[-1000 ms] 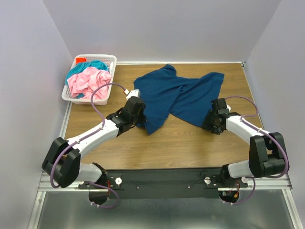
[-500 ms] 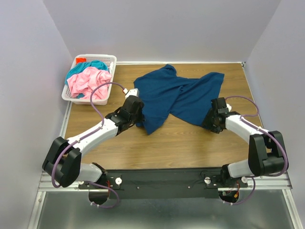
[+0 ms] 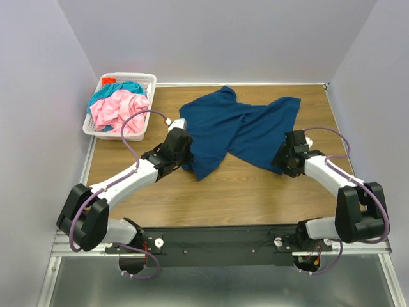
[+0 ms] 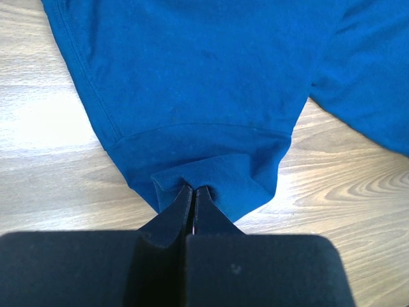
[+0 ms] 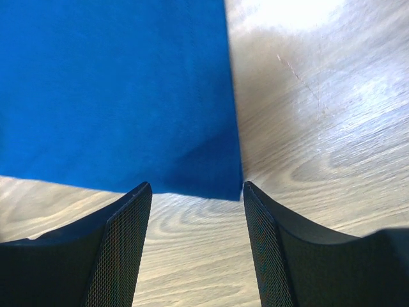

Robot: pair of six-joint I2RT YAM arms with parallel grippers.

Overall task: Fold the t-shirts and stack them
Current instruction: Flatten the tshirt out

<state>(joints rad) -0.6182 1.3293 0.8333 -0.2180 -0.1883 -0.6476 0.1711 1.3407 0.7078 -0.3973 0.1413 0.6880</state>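
Note:
The dark blue t-shirt [image 3: 239, 128] lies spread and rumpled on the wooden table, its print hidden. My left gripper [image 3: 185, 153] is shut on the edge of a sleeve of the shirt [image 4: 211, 121] at its left side, the cloth puckered between the closed fingers [image 4: 182, 204]. My right gripper [image 3: 283, 160] is open just off the shirt's lower right corner [image 5: 211, 173], which lies between and beyond the fingertips, with bare wood between the jaws. The pink t-shirt [image 3: 118, 110] and the teal t-shirt [image 3: 121, 88] lie bunched in the basket.
The white plastic lattice basket [image 3: 144, 80] stands at the table's back left corner, with something red at its far end. Purple-grey walls close in the table on three sides. Bare wood [image 3: 223, 198] lies in front of the shirt.
The right gripper has shifted slightly up and right near the shirt's lower right corner. The left gripper and shirt look unchanged.

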